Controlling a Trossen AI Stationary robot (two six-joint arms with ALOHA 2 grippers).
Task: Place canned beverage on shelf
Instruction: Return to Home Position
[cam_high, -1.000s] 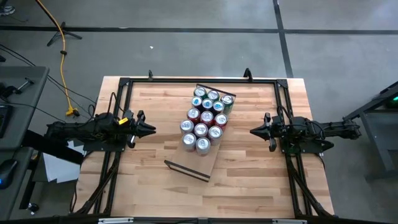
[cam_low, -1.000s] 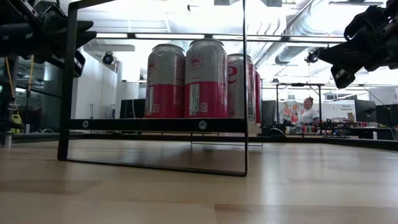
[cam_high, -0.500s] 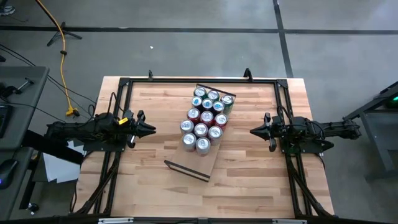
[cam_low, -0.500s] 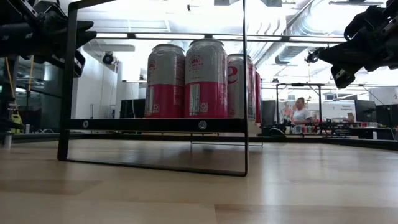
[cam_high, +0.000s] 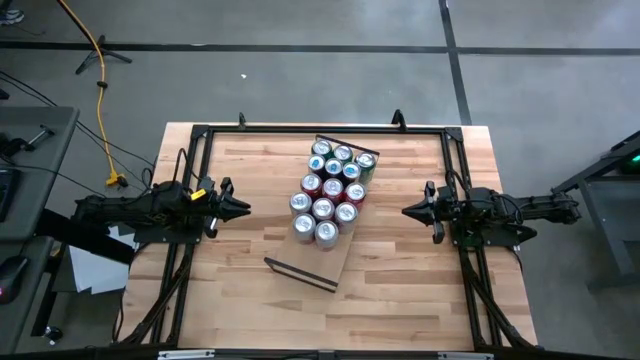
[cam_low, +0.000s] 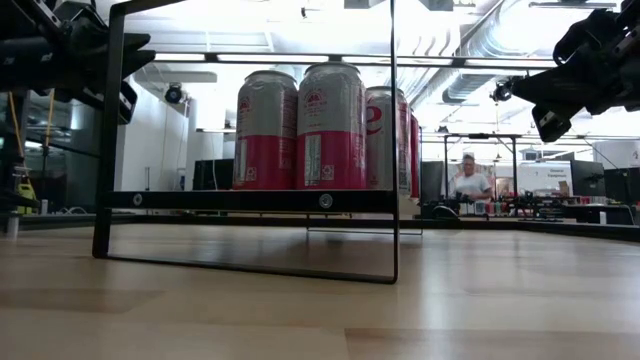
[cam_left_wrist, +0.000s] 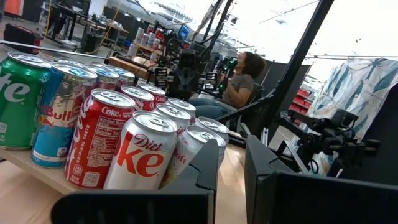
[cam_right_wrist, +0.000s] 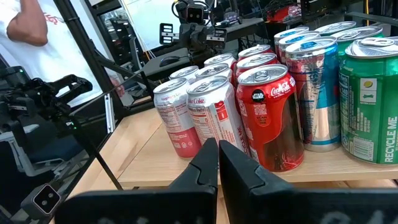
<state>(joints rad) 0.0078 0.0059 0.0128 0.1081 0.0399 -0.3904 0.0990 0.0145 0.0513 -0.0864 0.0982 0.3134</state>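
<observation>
Watching both arms sit idle w/ nothing held: left gripper (cam_high: 243, 208) jaws a slit apart, empty; right gripper (cam_high: 408, 211) jaws pressed together, empty. Soda cans (cam_high: 330, 190) stand packed tight on the shelf (cam_high: 318, 258), between the two jaw sets, well ahead of each. Risk imo: any inward swing clips an outer can, e.g. the Diet Coke can (cam_left_wrist: 140, 155) nearest the left jaws, & knocks its neighbours over.

wooden table (cam_high: 250, 290) here, and right in the middle of it sits the shelf (cam_high: 328, 260), angled across the planks, a dark rail at each short end. cans (cam_high: 332, 190) stand upright on its far part, packed tight in rows.
</observation>
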